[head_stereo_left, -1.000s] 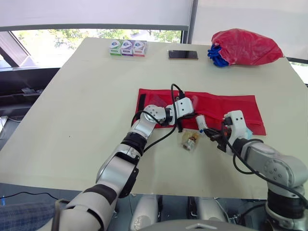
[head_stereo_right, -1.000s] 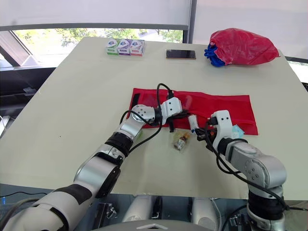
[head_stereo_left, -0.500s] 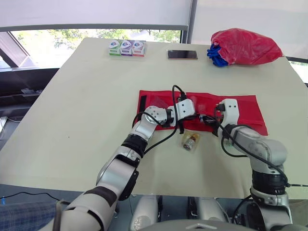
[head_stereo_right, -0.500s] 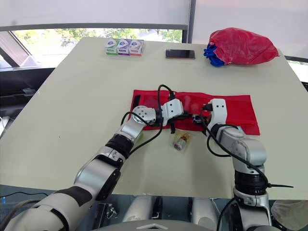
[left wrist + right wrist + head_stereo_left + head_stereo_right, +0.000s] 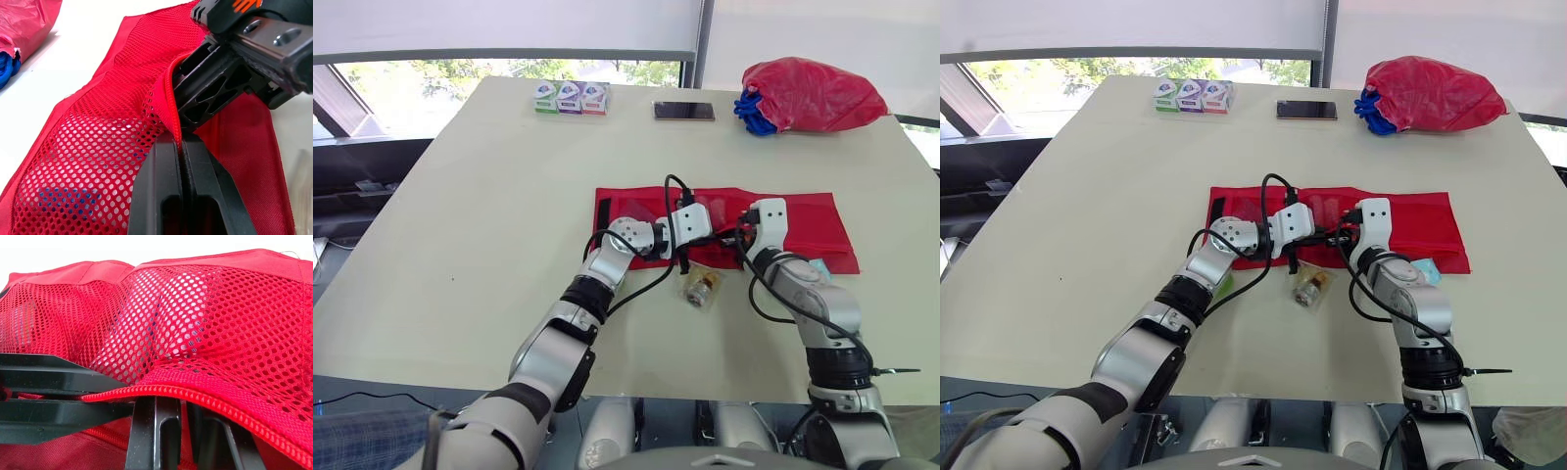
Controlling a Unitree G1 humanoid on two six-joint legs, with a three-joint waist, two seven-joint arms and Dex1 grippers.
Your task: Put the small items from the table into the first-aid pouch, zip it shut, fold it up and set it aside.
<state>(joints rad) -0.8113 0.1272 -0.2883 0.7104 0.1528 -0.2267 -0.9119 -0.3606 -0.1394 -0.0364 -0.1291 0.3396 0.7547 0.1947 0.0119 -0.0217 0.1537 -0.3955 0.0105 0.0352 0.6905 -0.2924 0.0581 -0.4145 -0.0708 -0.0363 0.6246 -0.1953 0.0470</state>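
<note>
The red first-aid pouch (image 5: 803,220) lies unfolded flat mid-table. My left gripper (image 5: 181,147) is shut on the zipper edge of its mesh pocket (image 5: 112,122) and holds it lifted. My right gripper (image 5: 736,235) faces it, tips pushed under that raised edge (image 5: 195,394). It is just opening to let go of a small white tube, which shows pale through the mesh (image 5: 156,323). A clear packet with a brown item (image 5: 701,289) lies on the table just in front of the pouch. A small light-blue item (image 5: 819,265) lies by my right forearm.
At the far edge of the table (image 5: 460,245) stand three small boxes (image 5: 572,97), a phone (image 5: 684,111) and a red bag with blue cloth (image 5: 813,95). The table's left half is bare.
My right gripper has carried the white tube from the table in front of the pouch up to the pocket mouth and pushed in. The left gripper has kept its hold.
</note>
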